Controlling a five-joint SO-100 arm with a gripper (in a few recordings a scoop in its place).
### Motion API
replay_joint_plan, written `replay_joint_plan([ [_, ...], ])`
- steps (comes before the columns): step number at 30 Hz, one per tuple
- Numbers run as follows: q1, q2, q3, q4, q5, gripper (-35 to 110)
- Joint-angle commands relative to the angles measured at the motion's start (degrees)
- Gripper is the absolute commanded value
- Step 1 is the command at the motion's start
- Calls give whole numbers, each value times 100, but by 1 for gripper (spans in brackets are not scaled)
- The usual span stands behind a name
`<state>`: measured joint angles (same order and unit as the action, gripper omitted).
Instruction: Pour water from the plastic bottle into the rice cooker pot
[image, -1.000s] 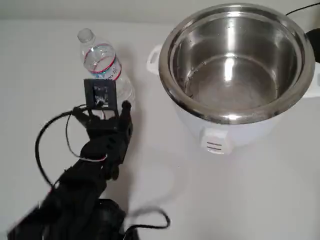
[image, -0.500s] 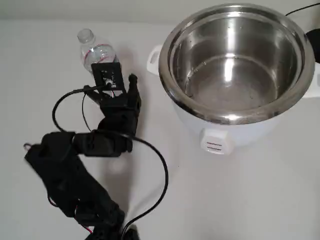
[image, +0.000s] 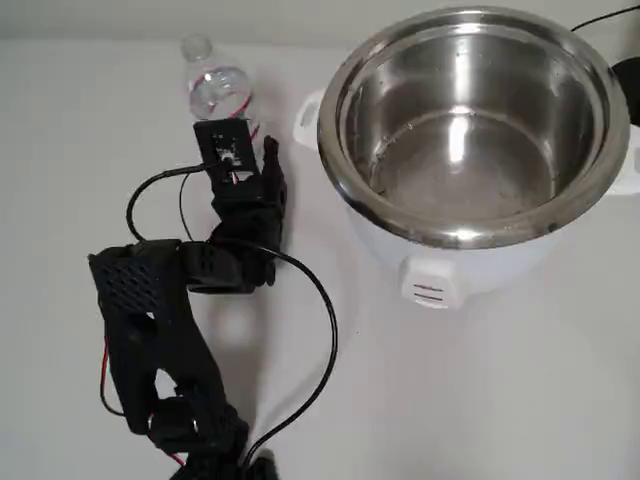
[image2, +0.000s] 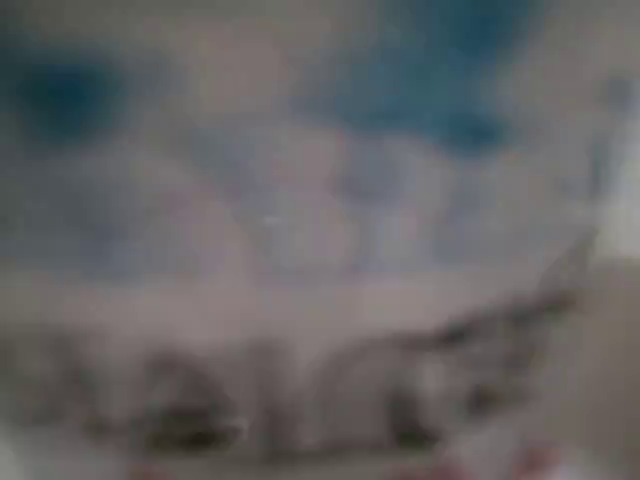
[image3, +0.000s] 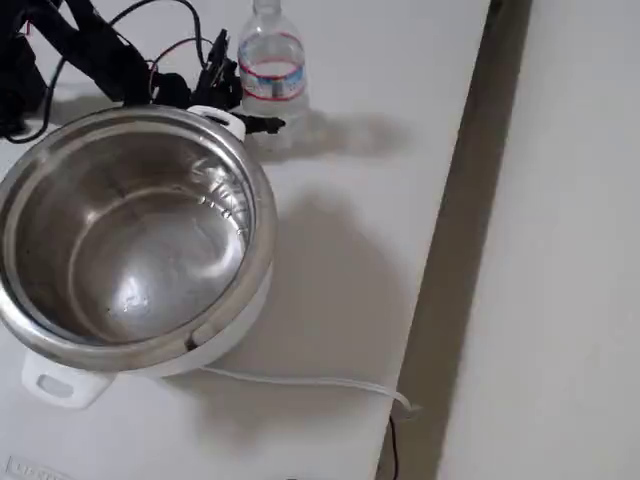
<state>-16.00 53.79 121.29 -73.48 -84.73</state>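
**Bottle Stands Left of Cooker, Arm Closed In Around It**

The rice cooker pot (image: 465, 130) is seen from overhead as a wide, shiny steel bowl seated in a white cooker body (image: 440, 270) on a pale table (image: 500, 400). Just left of the pot's side handle, the plastic bottle (image: 215, 88) is shown upright and capless, its red-banded label visible in the fixed view (image3: 270, 70). The black arm (image: 160, 330), trailed by a looping black cable (image: 320, 330), is stretched toward the bottle from the near side. The gripper (image: 245, 150) is placed at the bottle's lower body, one finger (image: 270, 165) between bottle and pot. Whether the bottle is clenched cannot be told; the wrist view is blurred.
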Motion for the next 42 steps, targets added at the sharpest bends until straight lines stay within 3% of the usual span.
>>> replay_joint_plan([
  [1, -88, 334, -316, -483, 149, 9],
  [8, -308, 1591, -123, -70, 264, 9],
  [23, -185, 5106, -167, 3111, 1459, 9],
  [29, 325, 6073, -299, 4526, 2619, 10],
  [33, 721, 6390, -255, 4808, 3138, 10],
  [42, 1389, 7031, -580, 6504, 5528, 10],
])
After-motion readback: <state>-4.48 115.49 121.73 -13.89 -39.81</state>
